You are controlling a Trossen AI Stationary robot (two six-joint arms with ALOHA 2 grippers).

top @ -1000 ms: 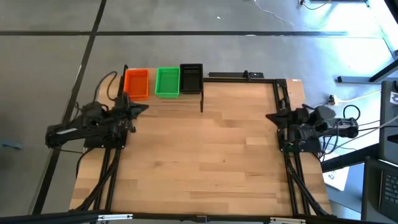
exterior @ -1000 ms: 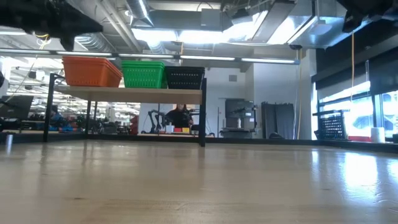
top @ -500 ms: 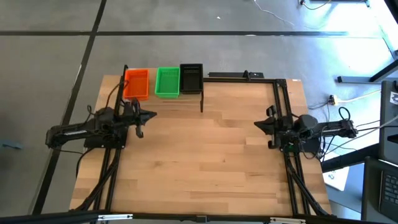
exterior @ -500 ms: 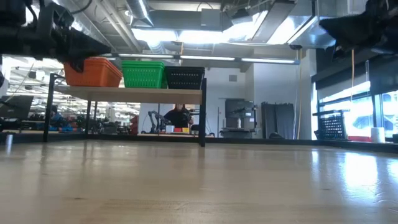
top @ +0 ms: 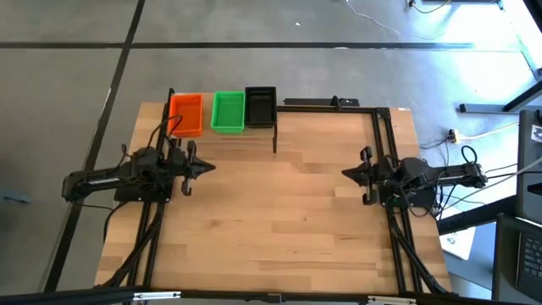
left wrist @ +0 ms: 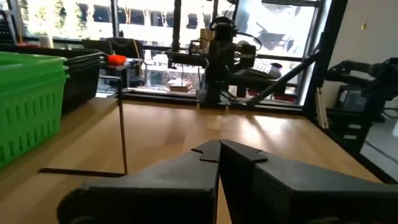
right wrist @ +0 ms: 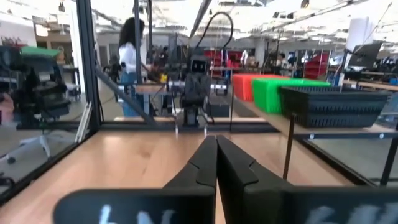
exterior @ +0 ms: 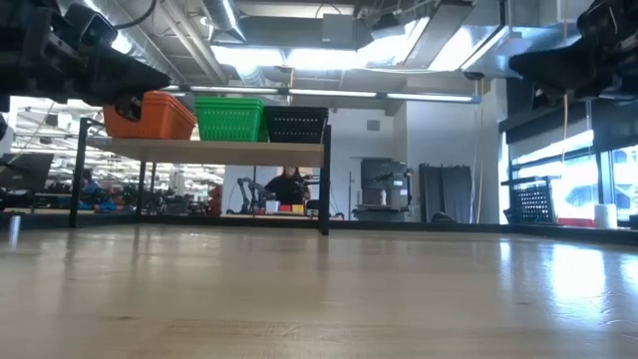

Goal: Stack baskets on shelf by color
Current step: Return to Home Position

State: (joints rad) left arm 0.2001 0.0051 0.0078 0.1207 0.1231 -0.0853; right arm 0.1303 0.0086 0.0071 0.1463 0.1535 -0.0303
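- High view, left side: the left claw hangs over the left part of the desk and points toward the desk's centre. In the left wrist view its two fingers are pressed together with nothing between them.
- Orange baskets: stacked at the left end of the shelf, which stands at the far left corner of the desk.
- Green baskets: stacked at the middle of the shelf, just beside the orange stack.
- Black baskets: stacked at the right end of the shelf, just beside the green stack and next to the shelf's black upright.
- Stack status: every basket in view sits on the shelf, one colour per stack. The number in each stack cannot be read. Judgement: sorting appears complete.
- Governing relation: the stacks lie beyond the left claw, toward the desk's far edge. Each basket's long axis runs from near edge to far edge. The left arm is the nearer one, and the right arm is well apart from the shelf.
- Next move (judgement): both arms only need to fold to rest. The left arm should draw away from the shelf and keep clear of the upright.
- Right claw: positioned over the right part of the desk and pointing toward the centre. In the right wrist view its fingers are closed on each other and hold nothing.
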